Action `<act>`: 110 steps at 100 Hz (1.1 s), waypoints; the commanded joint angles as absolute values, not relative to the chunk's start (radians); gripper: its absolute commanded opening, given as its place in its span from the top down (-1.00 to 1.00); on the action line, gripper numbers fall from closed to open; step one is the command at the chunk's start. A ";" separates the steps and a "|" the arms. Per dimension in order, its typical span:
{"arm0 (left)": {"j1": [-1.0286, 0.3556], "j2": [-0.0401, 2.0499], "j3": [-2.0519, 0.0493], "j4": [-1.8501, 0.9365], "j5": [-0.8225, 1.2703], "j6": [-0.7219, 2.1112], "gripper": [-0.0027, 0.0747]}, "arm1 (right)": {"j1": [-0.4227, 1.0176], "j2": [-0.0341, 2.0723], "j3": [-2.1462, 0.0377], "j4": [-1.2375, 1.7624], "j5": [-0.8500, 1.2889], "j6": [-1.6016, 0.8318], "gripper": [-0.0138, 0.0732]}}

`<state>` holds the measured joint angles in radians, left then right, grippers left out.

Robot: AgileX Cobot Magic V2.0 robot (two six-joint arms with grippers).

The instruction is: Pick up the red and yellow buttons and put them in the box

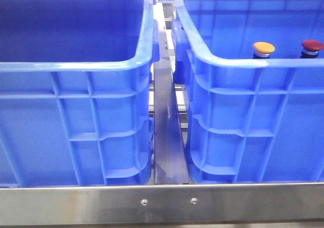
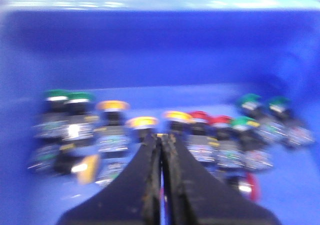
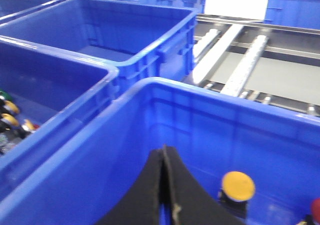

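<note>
Steel framing runs across the near edge of the front view, with a metal rail (image 1: 169,131) going back between two large blue crates. Within the right crate (image 1: 253,111), behind its near rim, the yellow button (image 1: 264,48) and the red button (image 1: 312,45) stand side by side, a little apart, only their caps clearly visible. Nothing of the left crate's (image 1: 76,121) floor can be seen from here, and neither arm appears.

From the left wrist, the left claw (image 2: 161,140) has its dark fingers pressed together, holding nothing, above a blurred row of push buttons (image 2: 165,135) on a blue crate floor: green, yellow and red caps on dark bases.

From the right wrist, the right claw (image 3: 164,157) is likewise closed and bare, hanging over the crate's interior. Just beside it the yellow button (image 3: 238,186) stands upright, and the red button (image 3: 316,210) shows at the frame's edge. More blue crates (image 3: 125,30) and conveyor rollers (image 3: 250,65) lie beyond.
</note>
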<state>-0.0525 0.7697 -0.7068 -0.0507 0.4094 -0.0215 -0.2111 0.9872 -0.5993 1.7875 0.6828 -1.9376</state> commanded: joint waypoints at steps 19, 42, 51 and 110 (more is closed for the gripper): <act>0.035 0.563 -0.614 -0.053 0.241 -0.031 0.98 | -0.151 0.894 -0.621 1.898 0.691 -1.867 0.83; 0.035 0.457 -0.555 -0.053 0.209 -0.031 0.98 | -0.138 0.725 -0.528 1.898 0.545 -1.870 0.83; 0.035 0.431 -0.537 -0.053 0.200 -0.031 0.98 | -0.138 0.636 -0.481 1.898 0.449 -1.870 0.83; 0.035 0.277 -0.424 -0.057 0.100 -0.031 0.98 | -0.138 0.041 -0.202 1.898 0.118 -1.870 0.83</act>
<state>0.0306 0.3039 -0.4234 -0.0507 0.2165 -0.0215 -0.1386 0.0847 -0.1963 1.8117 0.1341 -1.8746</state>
